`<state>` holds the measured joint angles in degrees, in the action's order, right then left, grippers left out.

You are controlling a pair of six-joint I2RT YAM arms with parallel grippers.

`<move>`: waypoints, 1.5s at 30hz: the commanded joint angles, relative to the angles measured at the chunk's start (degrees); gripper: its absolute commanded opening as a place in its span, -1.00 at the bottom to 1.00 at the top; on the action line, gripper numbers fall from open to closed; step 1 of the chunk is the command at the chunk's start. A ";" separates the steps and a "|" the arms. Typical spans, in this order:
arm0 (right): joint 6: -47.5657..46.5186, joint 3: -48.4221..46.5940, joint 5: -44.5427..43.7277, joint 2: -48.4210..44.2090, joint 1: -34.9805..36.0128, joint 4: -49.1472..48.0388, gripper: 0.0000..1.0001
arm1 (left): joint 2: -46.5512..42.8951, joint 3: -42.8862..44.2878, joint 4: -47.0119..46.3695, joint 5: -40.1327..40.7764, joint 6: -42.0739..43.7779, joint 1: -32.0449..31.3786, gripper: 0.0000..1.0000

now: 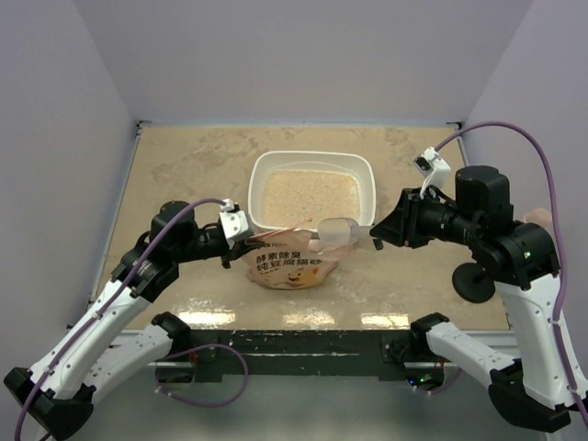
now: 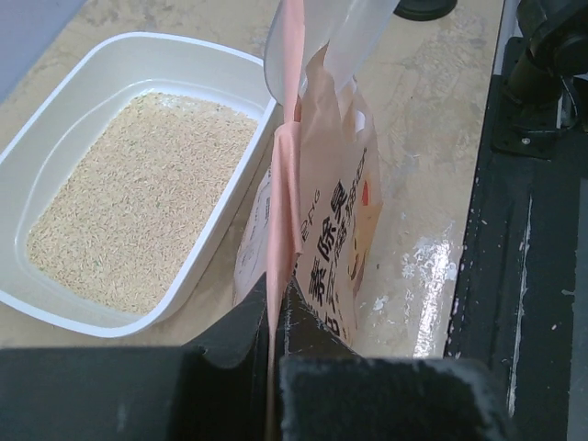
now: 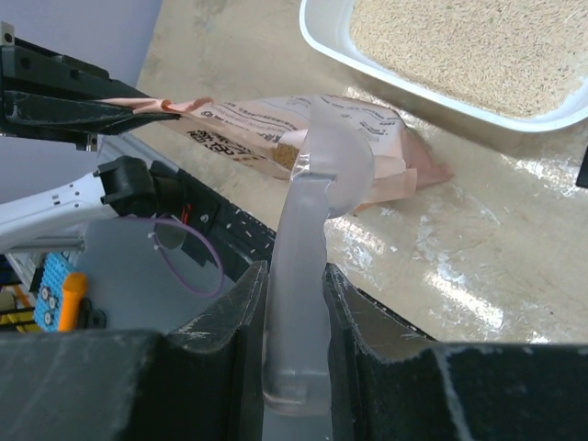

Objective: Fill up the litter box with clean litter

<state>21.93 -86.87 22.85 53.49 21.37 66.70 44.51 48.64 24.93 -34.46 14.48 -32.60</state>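
Top external: the litter box (image 1: 312, 155) sits mid-table, slightly toward the far side, with its long side across. Clean litter (image 1: 310, 195) covers its floor in a pale, even layer, and the white walls show above it. Just in front of the near rim the orange-pink bag (image 1: 292, 266) lies on the mottled tabletop (image 1: 184, 165), printed face up. I can't tell whether it touches the box. My left gripper (image 2: 276, 294) comes in from the left. In the left wrist view its fingers are together, pinching a thin pink edge of the bag and lifting that edge off the table. My right gripper (image 3: 296, 276) reaches in from the right, clamped on the handle of a frosted translucent scoop (image 3: 317, 193). The scoop's bowl is at the bag's upper right end, between the bag and the box's near right corner. A beige patch shows next to the bowl. I can't tell if that's granules in the scoop or in the bag.
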 commanded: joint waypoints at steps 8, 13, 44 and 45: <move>-1.54 -1.81 4.58 1.52 -0.01 3.44 -1.00 | -8.56 -5.05 -10.77 3.34 2.22 -0.01 -1.00; -1.54 -0.58 4.92 1.17 -0.01 3.70 -1.00 | -10.41 -5.58 -11.39 2.73 2.22 -0.01 -1.00; -1.37 1.26 12.83 7.68 6.41 4.85 -1.00 | -15.25 -11.11 -15.61 5.10 7.40 -5.63 -1.00; -0.76 1.35 12.92 7.24 6.41 4.85 -1.00 | -15.16 -11.11 -15.09 6.49 8.36 -6.94 -1.00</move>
<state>20.49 -83.15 31.94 62.92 27.03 69.30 29.65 37.28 16.73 -30.17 19.16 -36.62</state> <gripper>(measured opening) 0.277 0.029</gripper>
